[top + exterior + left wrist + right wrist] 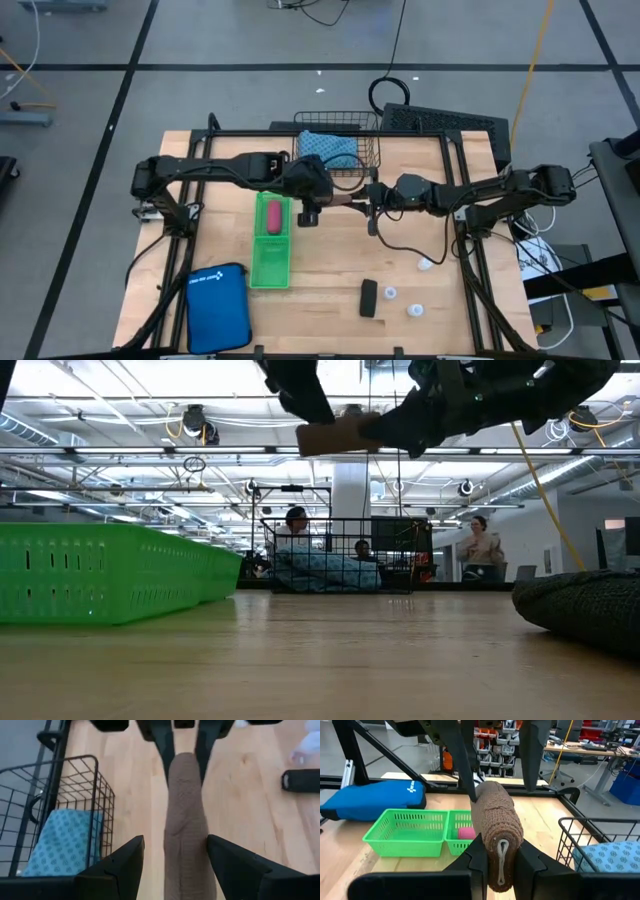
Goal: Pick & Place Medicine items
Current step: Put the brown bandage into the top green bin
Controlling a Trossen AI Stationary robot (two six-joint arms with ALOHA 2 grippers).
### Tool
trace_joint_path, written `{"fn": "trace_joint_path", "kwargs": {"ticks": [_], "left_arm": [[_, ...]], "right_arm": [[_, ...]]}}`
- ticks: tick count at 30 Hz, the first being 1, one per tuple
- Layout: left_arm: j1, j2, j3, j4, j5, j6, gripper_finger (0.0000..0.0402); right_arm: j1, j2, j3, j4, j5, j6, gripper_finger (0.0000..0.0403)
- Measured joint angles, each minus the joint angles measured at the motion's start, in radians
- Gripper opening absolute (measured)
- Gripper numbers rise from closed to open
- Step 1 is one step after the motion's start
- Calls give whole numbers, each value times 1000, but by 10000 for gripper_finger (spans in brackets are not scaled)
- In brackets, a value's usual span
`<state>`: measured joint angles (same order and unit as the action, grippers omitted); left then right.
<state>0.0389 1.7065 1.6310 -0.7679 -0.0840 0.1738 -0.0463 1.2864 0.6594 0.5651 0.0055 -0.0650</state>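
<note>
Left gripper: jaws partly open astride one end of the brown piece, fingers not visibly touching it. Right gripper: closed on the piece's other end, holding it level above the table, between both grippers.

place: lab/workshop | cues: exposed ceiling ducts, parts shelves, taped floor
</note>
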Motion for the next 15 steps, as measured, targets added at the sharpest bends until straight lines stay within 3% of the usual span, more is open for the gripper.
{"fn": "trace_joint_path", "kwargs": {"ticks": [5, 15], "left_arm": [[-5, -4, 0, 56, 102, -20, 228], [11, 64, -1, 87, 109, -80, 228]], "right_arm": [[0, 0, 0, 3, -3, 0, 37], [0, 1, 0, 22, -7, -2, 37]]}}
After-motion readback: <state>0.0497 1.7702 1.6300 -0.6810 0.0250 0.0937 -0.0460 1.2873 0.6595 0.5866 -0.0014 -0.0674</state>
